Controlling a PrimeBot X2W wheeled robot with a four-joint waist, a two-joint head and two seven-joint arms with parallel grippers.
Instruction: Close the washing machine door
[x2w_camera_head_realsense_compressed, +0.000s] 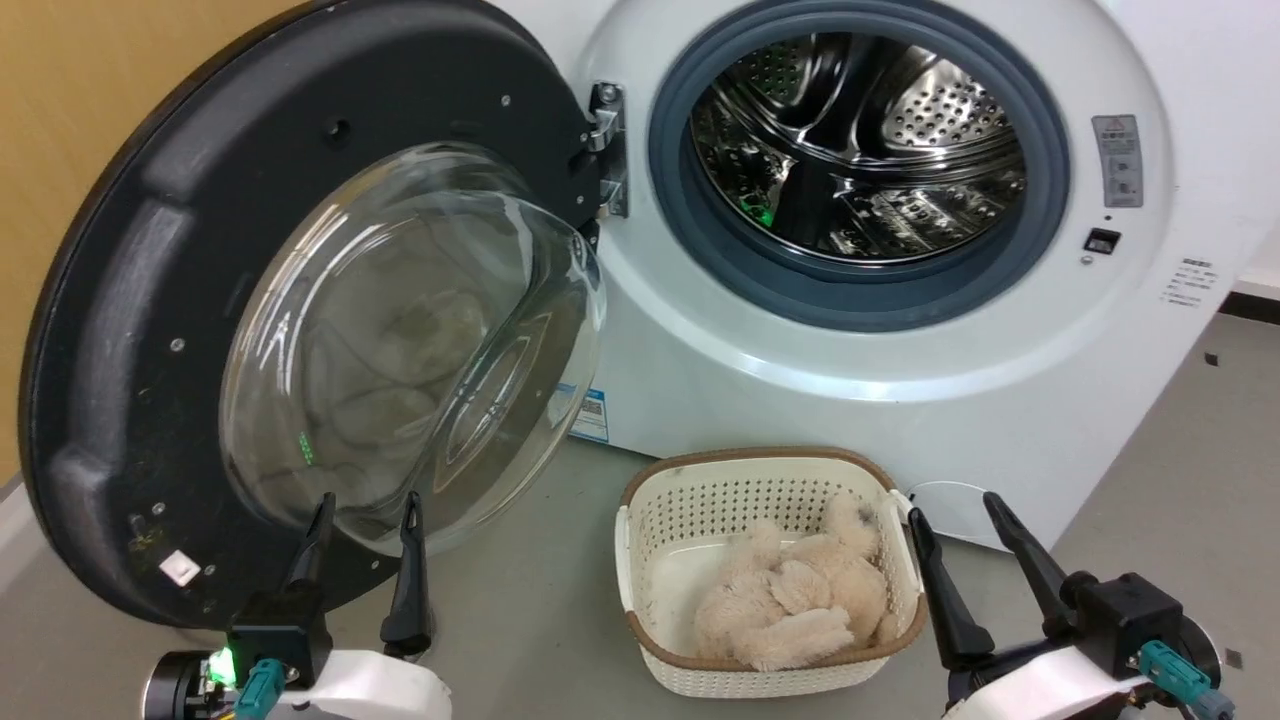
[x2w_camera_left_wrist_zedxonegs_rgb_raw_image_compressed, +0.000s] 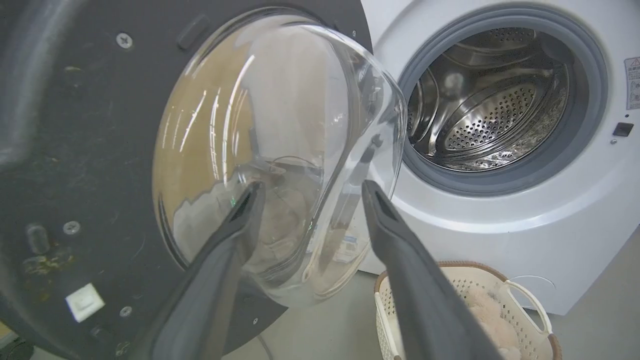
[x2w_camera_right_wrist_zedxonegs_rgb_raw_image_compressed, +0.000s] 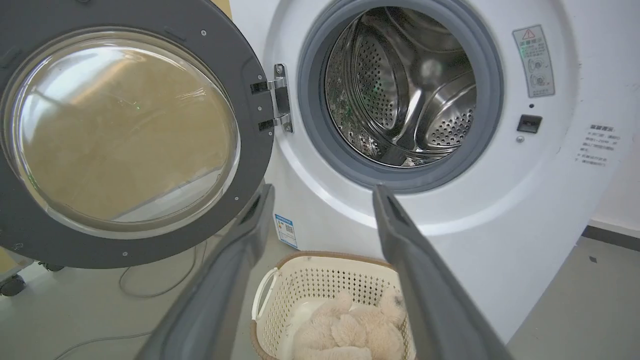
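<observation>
Grey floor (x2w_camera_head_realsense_compressed: 520, 620) lies below. Round black-rimmed, glass-bowled washing machine door (x2w_camera_head_realsense_compressed: 150, 330) hangs wide open left of the white washing machine (x2w_camera_head_realsense_compressed: 700, 380); left gripper (x2w_camera_head_realsense_compressed: 368, 497), 2 fingers spread and empty, nears its glass. Cream perforated basket (x2w_camera_head_realsense_compressed: 760, 470) sits beside the right gripper (x2w_camera_head_realsense_compressed: 951, 505), likewise spread.

The washing machine door (x2w_camera_head_realsense_compressed: 120, 330) stands open to the left of the washing machine (x2w_camera_head_realsense_compressed: 800, 400), hinged beside the drum mouth (x2w_camera_head_realsense_compressed: 860, 150). Before the machine, on the floor (x2w_camera_head_realsense_compressed: 530, 620), stands a basket (x2w_camera_head_realsense_compressed: 640, 520) with a plush toy (x2w_camera_head_realsense_compressed: 790, 605) in it. The left gripper (x2w_camera_head_realsense_compressed: 368, 497) is just before the lower part of the door, and the right gripper (x2w_camera_head_realsense_compressed: 951, 505) is just right of the basket.
</observation>
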